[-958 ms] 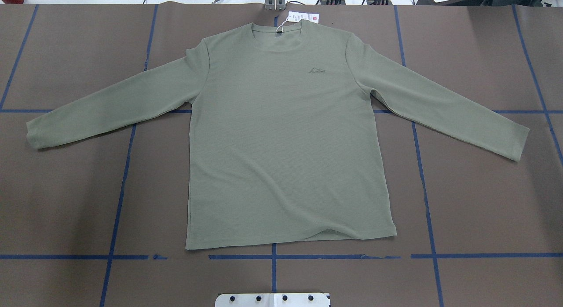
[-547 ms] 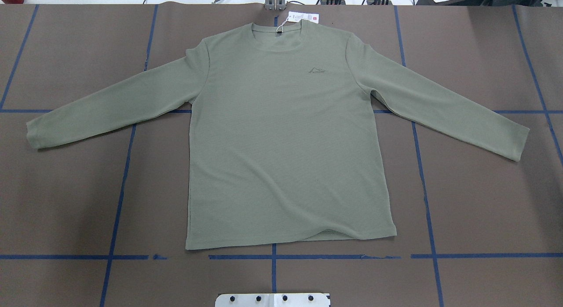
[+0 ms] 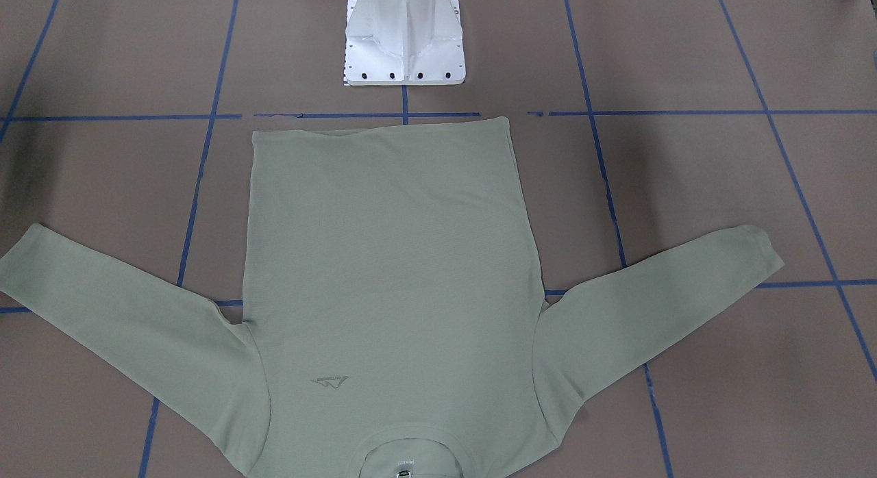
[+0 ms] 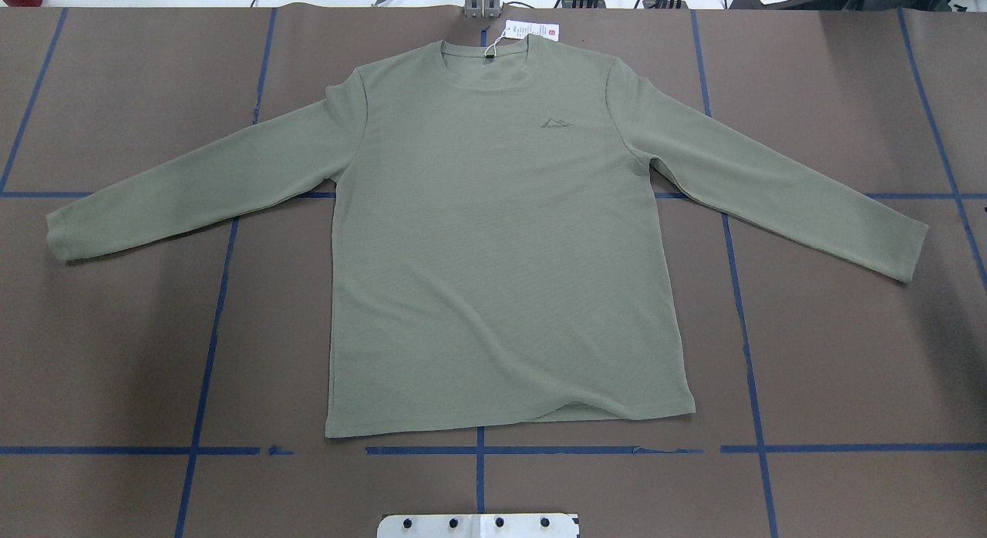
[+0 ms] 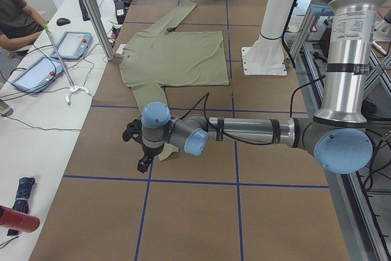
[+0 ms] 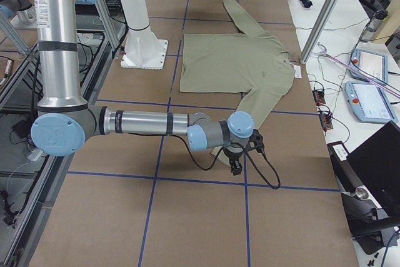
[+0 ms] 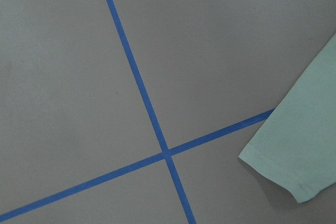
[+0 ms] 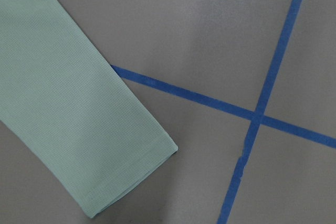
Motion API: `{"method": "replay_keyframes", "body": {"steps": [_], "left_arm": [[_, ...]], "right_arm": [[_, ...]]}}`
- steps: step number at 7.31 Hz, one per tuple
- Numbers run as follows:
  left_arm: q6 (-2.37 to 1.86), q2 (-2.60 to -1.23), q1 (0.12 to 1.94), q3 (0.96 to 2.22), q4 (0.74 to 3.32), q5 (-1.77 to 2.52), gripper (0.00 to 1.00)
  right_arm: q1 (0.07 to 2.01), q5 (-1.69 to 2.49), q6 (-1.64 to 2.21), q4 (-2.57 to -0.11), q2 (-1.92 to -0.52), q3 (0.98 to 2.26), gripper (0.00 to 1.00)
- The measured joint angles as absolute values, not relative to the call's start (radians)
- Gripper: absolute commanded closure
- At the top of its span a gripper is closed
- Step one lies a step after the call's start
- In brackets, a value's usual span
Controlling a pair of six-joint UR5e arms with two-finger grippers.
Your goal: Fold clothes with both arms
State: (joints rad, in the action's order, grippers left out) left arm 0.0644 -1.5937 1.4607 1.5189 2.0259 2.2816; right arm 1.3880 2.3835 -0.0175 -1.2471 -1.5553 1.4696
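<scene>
The pale green long-sleeved shirt (image 4: 501, 237) lies flat and face up on the brown table, sleeves spread, hem toward the robot and collar at the far edge (image 3: 390, 272). A white hang tag (image 4: 530, 31) lies beside the collar. My left gripper (image 5: 144, 165) hovers over the cuff of the left-hand sleeve (image 7: 294, 161). My right gripper (image 6: 236, 167) hangs over the other cuff (image 8: 105, 156). Both grippers show only in the side views, and both are open. Neither wrist view shows any fingers.
The white pedestal base (image 3: 404, 46) stands just behind the hem. Blue tape lines (image 4: 478, 449) grid the table. A side table with tablets (image 5: 73, 44) and cables runs along the far edge, where a person (image 5: 12, 16) sits.
</scene>
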Motion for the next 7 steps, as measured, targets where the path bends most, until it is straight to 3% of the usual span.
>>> {"method": "replay_keyframes", "body": {"steps": [3,7], "left_arm": [[0.063,-1.579,1.46,1.518,2.095,2.286,0.0],[0.057,-1.578,1.461,1.551,2.087,2.296,0.0]], "right_arm": [[1.283,2.341,0.253,-0.907,-1.553,1.335,0.0],[1.197,2.292,0.369,-0.831,-1.55,1.324,0.0]]}}
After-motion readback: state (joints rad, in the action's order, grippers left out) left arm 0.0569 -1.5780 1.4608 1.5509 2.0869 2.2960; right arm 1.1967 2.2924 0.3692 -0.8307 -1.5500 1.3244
